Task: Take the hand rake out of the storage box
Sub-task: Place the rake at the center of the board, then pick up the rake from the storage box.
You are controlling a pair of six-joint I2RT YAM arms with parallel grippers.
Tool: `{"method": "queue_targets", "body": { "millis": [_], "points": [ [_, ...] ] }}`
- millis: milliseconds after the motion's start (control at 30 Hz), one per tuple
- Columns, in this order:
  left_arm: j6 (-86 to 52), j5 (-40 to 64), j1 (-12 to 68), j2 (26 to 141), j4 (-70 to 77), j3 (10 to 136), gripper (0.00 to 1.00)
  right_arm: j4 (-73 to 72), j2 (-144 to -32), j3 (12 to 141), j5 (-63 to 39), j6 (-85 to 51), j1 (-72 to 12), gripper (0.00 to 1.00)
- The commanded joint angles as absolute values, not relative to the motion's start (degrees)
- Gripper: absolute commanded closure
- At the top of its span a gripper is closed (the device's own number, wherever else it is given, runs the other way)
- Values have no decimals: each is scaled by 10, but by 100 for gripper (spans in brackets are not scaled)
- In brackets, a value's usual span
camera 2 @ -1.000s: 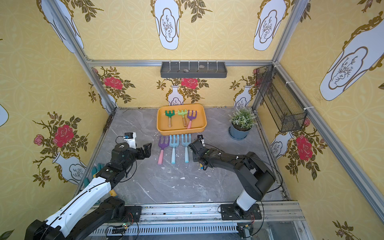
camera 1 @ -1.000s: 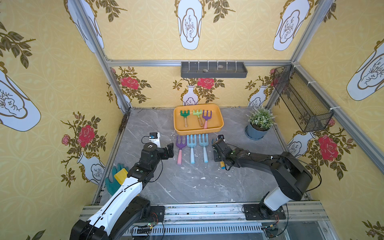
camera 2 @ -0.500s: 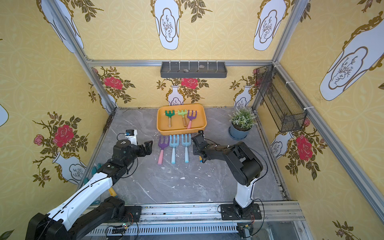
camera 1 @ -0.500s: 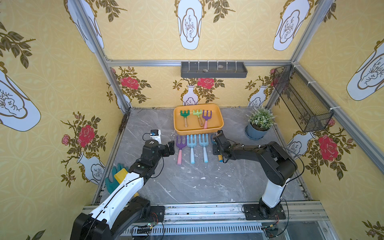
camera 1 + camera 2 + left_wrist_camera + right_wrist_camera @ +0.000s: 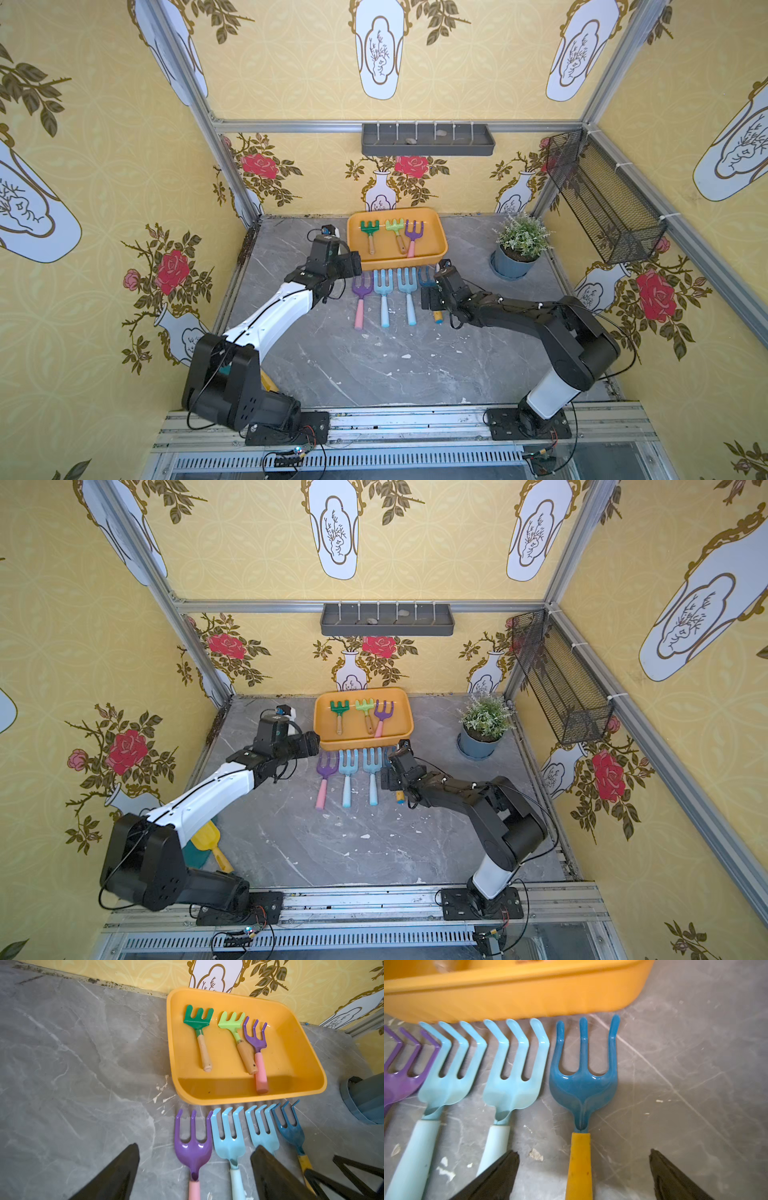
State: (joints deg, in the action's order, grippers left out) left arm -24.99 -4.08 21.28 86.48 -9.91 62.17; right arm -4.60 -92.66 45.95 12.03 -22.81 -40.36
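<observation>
The orange storage box [image 5: 432, 243] [image 5: 400, 723] stands at the back wall. Three hand rakes lie in it: a dark green one [image 5: 198, 1022], a light green one [image 5: 230, 1022] and a purple one with a pink handle [image 5: 256, 1041]. Several rakes lie in a row on the table before the box, ending in a dark blue rake with a yellow handle [image 5: 582, 1084]. My right gripper [image 5: 582, 1152] is open, its fingers apart on either side of that yellow handle. My left gripper [image 5: 196, 1146] hangs open over the purple rake [image 5: 193, 1151] in the row.
A potted plant [image 5: 519, 249] stands right of the box. A grey trough [image 5: 428, 139] hangs on the back wall and a black wire basket [image 5: 602, 199] on the right wall. A yellow scoop [image 5: 210, 841] lies by the left arm's base.
My right gripper has opened and let go of the dark blue rake, which now lies on the table. My left arm has reached forward toward the box's front left corner.
</observation>
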Motion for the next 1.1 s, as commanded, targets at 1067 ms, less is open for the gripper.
{"method": "queue_targets", "body": {
  "millis": [1067],
  "points": [
    [-179, -71, 223, 1565, -530, 1480, 43, -88, -795, 367, 95, -208, -359, 2]
  ]
}}
